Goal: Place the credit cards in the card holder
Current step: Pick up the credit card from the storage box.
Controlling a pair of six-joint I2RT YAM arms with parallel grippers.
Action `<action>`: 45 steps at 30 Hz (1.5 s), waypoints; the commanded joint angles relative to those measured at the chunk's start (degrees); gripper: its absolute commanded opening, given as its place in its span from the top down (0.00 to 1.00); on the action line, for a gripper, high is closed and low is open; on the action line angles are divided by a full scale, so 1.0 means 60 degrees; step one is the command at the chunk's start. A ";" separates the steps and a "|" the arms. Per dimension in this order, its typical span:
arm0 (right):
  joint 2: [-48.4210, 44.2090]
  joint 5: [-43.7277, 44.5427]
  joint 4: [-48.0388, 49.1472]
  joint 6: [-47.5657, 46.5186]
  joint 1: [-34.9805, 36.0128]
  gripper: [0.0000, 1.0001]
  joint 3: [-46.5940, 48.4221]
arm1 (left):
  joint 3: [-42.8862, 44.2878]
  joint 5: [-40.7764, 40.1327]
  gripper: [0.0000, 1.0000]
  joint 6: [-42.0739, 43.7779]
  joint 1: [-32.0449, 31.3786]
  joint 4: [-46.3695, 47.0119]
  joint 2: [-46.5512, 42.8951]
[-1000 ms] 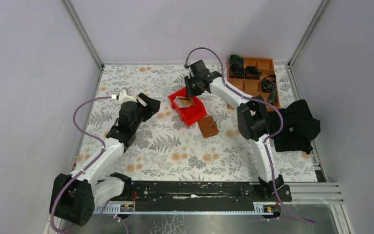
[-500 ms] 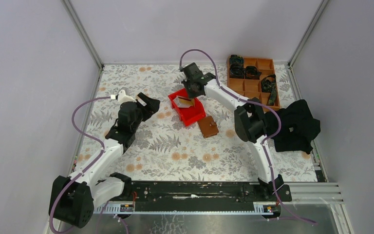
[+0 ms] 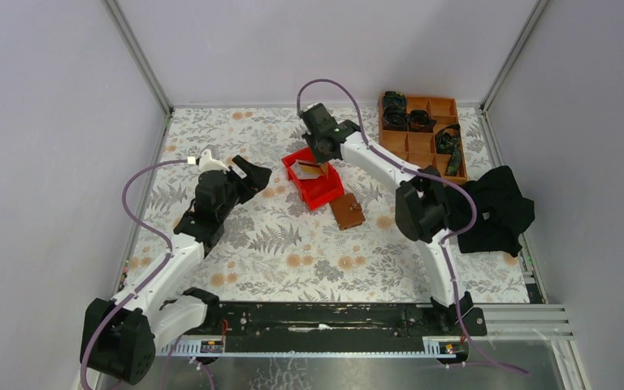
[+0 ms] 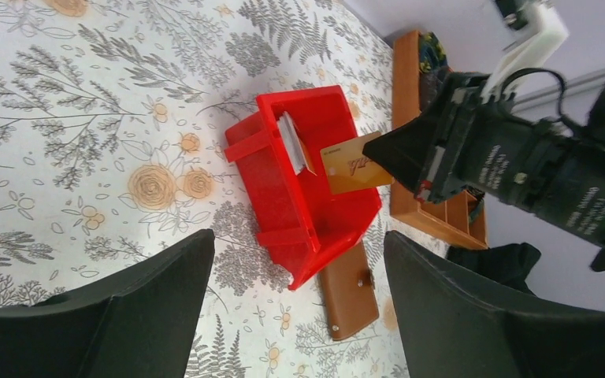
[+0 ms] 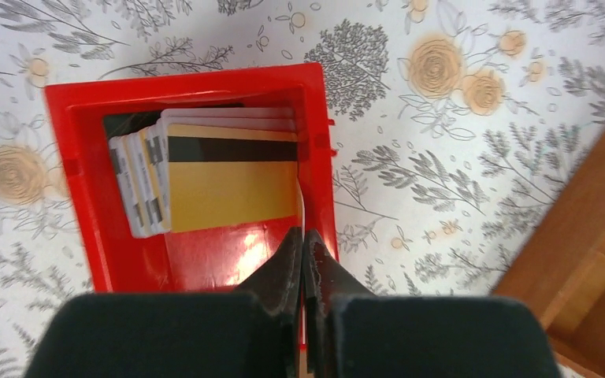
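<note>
The red bin [image 5: 61, 165] is a small moulded plastic box with glossy walls, a thick rim and one low open end. It sits on a sheet [image 3: 292, 252] printed with grey ferns and orange flowers.

Inside the bin the credit cards [image 5: 138, 185] stand in a tight stack against its far wall. They are thin, hard rectangles with rounded corners, pale grey along their edges. A gold one with a black stripe across its top lies face-up against the stack.

The right gripper [image 5: 303, 240] hangs over the bin's right wall. Its two black, tapered fingers are pressed flat together on a tan card [image 4: 350, 165]. In the left wrist view this card stands on edge above the bin's interior, pinched at one short end, with its printed face toward that camera. In the right wrist view only its thin pale edge shows, running out from the fingertips.

The card holder [image 3: 347, 211] is a flat wallet of smooth brown leather with a small metal snap. It lies closed on the sheet just beside the bin's near right corner. I cannot tell whether the two touch.

The left gripper [image 3: 257, 172] hangs well to the left of the bin and points toward it. Its broad, matte black fingers are spread wide, with nothing between them.

An orange-brown tray [image 3: 443, 106] of square compartments lies beyond the bin to the right, with dark coiled items in several cells. A crumpled black cloth [image 3: 494, 207] lies farther right of the bin.
</note>
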 commanded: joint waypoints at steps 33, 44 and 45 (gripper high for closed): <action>-0.7195 -0.8210 -0.1149 0.1852 0.0131 1.00 -0.4636 | 0.0179 0.9207 0.11 0.0981 -0.0119 0.1746 -0.0604; -0.7084 -0.9682 0.0407 0.2733 0.0136 1.00 -0.5384 | 0.0089 1.0046 0.17 0.1223 -0.0190 0.1309 -0.0467; -0.7043 -0.9747 0.0482 0.2790 0.0127 1.00 -0.5374 | 0.0042 1.0084 0.18 0.1246 -0.0197 0.1282 -0.0481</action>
